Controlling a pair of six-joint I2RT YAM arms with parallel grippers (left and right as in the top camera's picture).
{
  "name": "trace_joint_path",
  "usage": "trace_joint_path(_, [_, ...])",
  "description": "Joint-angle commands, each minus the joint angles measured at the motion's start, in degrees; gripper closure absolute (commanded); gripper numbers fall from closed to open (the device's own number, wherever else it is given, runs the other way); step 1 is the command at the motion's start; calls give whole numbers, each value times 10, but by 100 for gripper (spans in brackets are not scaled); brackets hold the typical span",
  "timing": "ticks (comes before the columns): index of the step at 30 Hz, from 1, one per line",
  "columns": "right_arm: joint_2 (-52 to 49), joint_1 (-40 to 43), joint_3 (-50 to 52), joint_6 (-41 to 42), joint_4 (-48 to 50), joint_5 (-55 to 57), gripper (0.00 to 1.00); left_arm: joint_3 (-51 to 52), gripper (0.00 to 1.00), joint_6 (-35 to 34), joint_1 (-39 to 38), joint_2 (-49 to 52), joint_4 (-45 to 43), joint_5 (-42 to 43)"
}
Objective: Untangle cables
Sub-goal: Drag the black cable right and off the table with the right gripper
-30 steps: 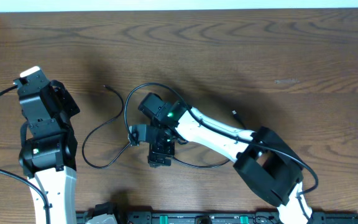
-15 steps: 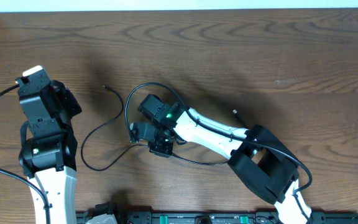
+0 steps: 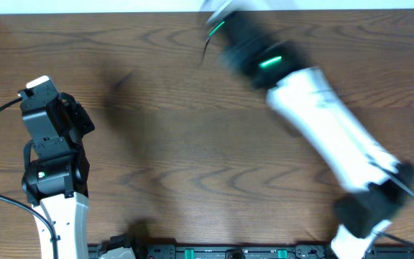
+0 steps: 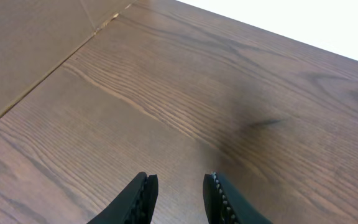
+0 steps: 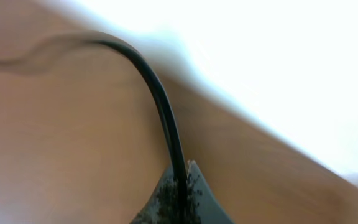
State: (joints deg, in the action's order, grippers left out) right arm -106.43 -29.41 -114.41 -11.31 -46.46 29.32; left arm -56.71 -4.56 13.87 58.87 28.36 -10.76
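- Near my side, at the left, the left gripper [image 4: 180, 198] hangs partly open above bare wood with nothing between its jaws. I would leave it parked until a slack end lies within its reach.
- Across the middle of the table [image 3: 192, 165] I see no cord lying flat. The white cable shows in no view, so I cannot say where it is.
- Toward the far edge, the right arm [image 3: 315, 122] shows only as a blur, and I judge that too fast for so thin a cord.
- Farthest out, the right gripper [image 5: 182, 190] is clamped fully onto the black cable [image 5: 162, 112], which arches up out of the fingertips and away over the wood.
- To pull well, I would slow down, hold the pinch firm and draw in one straight line. I would stop the moment the cord goes taut, because a snagged loop could tighten into a knot.
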Motion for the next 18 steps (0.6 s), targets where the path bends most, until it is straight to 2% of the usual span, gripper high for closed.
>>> trace_joint_path(1, [68,133,-60,17,-9,137,99,3,70,-7,3,-5,1,1])
trace_joint_path(6, [115,338,-69,49,-26,113,99,3,70,-7,3,-5,1,13])
trace_joint_path(9, [122,447,-69,66,-75,-5,99,3,70,-7,3,-5,1,23])
trace_joint_path(15, [114,577,-57,163,-122,-225,99,3,70,-7,3,-5,2,27])
trace_joint_path(18, [104,601,-48,173,-123,-243,99,3,70,-7,3,-5,3,27])
